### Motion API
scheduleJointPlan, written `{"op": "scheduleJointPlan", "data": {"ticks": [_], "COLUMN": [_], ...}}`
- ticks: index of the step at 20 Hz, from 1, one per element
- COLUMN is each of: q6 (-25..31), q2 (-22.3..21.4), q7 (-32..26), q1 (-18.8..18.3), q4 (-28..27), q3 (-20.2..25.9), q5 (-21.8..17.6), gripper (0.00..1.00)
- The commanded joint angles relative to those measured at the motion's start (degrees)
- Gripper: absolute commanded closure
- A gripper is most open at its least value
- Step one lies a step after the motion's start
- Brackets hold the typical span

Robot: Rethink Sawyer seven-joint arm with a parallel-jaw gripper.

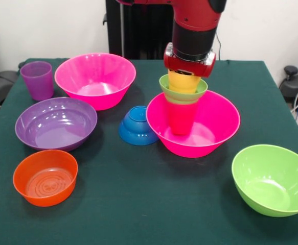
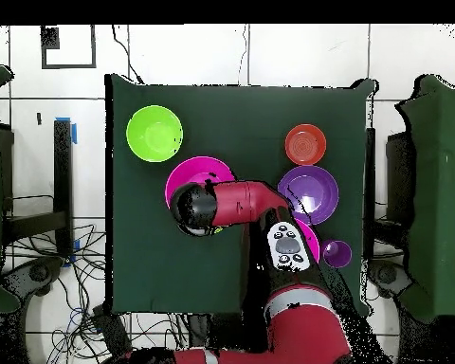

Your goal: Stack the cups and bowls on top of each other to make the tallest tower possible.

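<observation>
Jaws are tucked under the red wrist collar, right on top of the yellow-orange cup (image 1: 183,81), and honestly I can't tell if they're clamped on it or have let go, since the gripper (image 1: 188,71) hides its own tips in the front view and the arm covers everything from overhead. So far the tower looks like this: a hot pink bowl (image 1: 218,122) near the middle of the green surface (image 1: 138,204) is the base, a red cup (image 1: 182,118) stands inside it, the small green bowl (image 1: 197,90) sits on that cup's top, and the yellow-orange cup is nested in the green bowl. So four pieces are up, I'd say a bit under halfway. Everything else is loose: the small blue bowl (image 1: 137,126) is upside down, touching the pink base bowl; the second hot pink bowl (image 1: 95,79) is further back; the purple cup (image 1: 37,79) is standing at the corner; the wide purple bowl (image 1: 55,123) and the orange bowl (image 1: 45,176) are out on that same side; and the lime green bowl (image 1: 271,178) is off alone on the opposite side. That's six left to go, and the stack already looks kinda top-heavy to me.
</observation>
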Motion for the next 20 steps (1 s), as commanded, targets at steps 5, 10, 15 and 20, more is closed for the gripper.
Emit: {"op": "scheduleJointPlan", "data": {"ticks": [5, 10, 15, 20], "q6": [-4.12, -3.18, -2.8, -1.92], "q2": [3.37, 3.45, 3.84, 2.73], "q7": [-4.24, -4.49, -4.59, -4.89], "q1": [-0.45, -0.59, -0.69, -0.85], "q4": [-4.02, -4.63, -5.31, -3.78], "q3": [4.77, 4.81, 4.83, 5.1], "q5": [-3.73, -3.53, -3.42, -3.1], "gripper": [1.0, 1.0, 1.0, 1.0]}}
